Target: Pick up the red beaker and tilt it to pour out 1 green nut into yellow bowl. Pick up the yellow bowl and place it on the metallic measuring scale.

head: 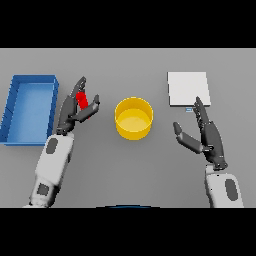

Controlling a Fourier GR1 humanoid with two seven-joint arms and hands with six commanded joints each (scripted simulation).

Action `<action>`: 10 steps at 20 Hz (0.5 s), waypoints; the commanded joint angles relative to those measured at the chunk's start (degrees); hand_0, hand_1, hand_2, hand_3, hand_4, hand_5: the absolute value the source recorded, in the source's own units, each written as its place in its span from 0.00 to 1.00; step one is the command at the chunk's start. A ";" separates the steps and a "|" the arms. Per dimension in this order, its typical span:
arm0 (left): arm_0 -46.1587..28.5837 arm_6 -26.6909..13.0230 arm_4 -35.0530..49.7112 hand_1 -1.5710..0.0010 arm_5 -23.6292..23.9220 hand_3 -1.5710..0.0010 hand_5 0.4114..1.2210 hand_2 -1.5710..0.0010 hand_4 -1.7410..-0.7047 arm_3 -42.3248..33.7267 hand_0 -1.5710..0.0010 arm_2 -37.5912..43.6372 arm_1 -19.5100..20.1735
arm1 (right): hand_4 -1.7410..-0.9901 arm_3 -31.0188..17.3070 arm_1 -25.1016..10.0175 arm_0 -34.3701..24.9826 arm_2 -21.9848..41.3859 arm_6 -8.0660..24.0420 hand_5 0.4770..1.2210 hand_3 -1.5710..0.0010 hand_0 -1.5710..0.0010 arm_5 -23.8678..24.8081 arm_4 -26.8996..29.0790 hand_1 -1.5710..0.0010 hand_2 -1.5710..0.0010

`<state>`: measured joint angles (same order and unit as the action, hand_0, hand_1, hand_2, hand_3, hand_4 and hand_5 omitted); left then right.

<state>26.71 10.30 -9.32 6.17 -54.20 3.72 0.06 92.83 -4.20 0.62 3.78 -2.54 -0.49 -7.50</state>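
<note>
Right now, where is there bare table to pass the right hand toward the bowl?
Bare table lies between the yellow bowl and the right hand, and below the bowl. Crowded: the measuring scale just above that hand; the left hand with the red beaker beside the blue bin.

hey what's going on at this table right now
The robot's left hand is open around the red beaker, left of the yellow bowl in the middle of the table. The right hand hovers open on the bowl's other side, just below the metallic measuring scale. A blue bin sits at far left.
</note>
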 commanded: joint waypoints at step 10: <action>2.99 4.78 1.38 0.11 2.29 0.20 0.91 0.11 0.15 4.85 0.11 0.72 -1.43 | 0.60 0.21 0.27 0.41 0.11 0.19 0.23 1.00 1.00 0.74 -0.64 1.00 1.00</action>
<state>29.72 15.46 -7.82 8.38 -49.39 4.46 -1.36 93.04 -3.92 1.02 3.89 -2.27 0.24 -8.14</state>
